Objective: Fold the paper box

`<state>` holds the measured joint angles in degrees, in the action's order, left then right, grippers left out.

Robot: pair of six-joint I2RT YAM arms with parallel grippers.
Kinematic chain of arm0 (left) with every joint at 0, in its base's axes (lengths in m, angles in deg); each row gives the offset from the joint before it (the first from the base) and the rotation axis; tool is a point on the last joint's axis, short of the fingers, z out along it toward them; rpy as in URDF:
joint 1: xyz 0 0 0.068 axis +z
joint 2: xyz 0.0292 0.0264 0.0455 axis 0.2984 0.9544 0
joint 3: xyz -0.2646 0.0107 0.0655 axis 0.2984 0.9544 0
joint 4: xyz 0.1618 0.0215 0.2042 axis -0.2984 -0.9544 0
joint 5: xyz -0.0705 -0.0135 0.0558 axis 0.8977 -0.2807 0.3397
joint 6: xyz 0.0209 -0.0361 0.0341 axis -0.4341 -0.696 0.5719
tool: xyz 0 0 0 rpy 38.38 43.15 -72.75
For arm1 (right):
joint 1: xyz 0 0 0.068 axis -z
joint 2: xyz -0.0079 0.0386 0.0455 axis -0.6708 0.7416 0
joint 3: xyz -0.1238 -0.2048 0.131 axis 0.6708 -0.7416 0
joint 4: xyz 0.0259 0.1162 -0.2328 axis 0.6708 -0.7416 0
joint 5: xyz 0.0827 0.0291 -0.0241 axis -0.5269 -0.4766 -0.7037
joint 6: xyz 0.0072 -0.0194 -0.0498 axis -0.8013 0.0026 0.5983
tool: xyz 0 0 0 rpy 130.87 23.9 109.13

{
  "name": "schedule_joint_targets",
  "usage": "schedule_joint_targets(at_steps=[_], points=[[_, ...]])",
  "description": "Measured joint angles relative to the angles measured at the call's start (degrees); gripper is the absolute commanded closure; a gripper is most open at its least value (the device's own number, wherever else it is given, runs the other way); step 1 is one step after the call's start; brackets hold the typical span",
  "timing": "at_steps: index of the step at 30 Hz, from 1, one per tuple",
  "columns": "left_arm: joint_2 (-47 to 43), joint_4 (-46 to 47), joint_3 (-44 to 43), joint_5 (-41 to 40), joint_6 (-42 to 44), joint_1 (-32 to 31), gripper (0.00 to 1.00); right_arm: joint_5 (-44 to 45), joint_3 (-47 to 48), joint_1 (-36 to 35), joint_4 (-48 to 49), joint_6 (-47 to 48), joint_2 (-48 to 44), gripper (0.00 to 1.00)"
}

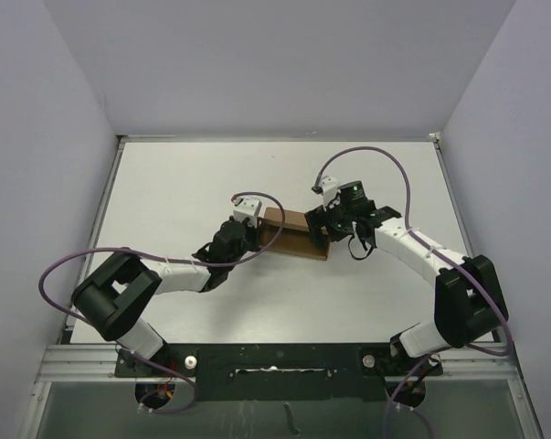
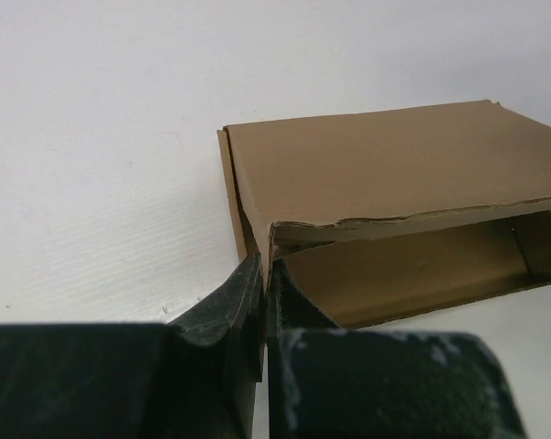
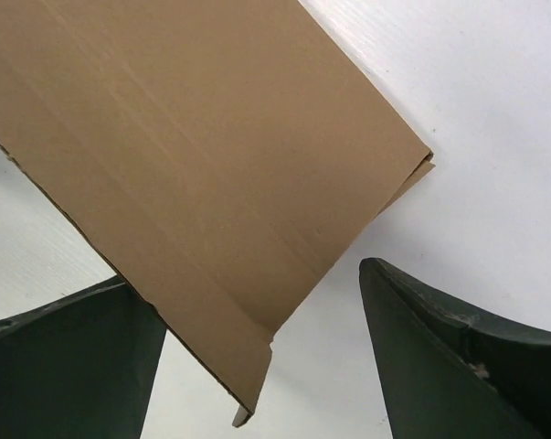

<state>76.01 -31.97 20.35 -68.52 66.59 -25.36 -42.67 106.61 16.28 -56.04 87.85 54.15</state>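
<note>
Left gripper (image 2: 266, 274): clamped on paper box (image 2: 394, 169) wall.
Right gripper (image 3: 248, 274): fingers wide apart.
Table (image 1: 211, 174): white, matte; pale walls (image 1: 37, 137).
Cardboard: brown, lid ajar.

White desk carrying one cardboard box

The desk (image 1: 193, 183) is a plain white sheet with a faint woven texture. A thin metal rim frames its left, right and far edges, and pale walls close it in on three sides. A dark rail runs along its near edge. A single brown cardboard box (image 1: 290, 234) rests near the middle of the desk, set at a slight angle to the edges. The shallow tray of the box sits on the white surface. A flat lid panel is lifted above the tray, leaving one long side gaping open.
</note>
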Motion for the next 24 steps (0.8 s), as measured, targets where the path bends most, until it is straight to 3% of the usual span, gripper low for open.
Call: schedule_joint_targets(at_steps=[5, 11, 20, 24], points=[[0.0, 0.0, 0.0, 0.1, 0.0, -0.1, 1.00, -2.6, 0.0, 1.6, -1.7, 1.9, 0.3, 0.12], [0.0, 0.0, 0.0, 0.2, 0.4, -0.1, 0.99, -8.5, -1.5, 3.4, -4.7, 10.9, -2.0, 0.06], [0.0, 0.0, 0.0, 1.5, 0.7, -0.1, 0.71, -25.2, -0.4, 6.1, -15.3, 29.6, -11.5, 0.07], [-1.1, -0.5, 0.7, 2.1, 0.6, -0.1, 0.58, -32.0, 2.4, 7.6, -17.9, 32.3, -11.4, 0.15]])
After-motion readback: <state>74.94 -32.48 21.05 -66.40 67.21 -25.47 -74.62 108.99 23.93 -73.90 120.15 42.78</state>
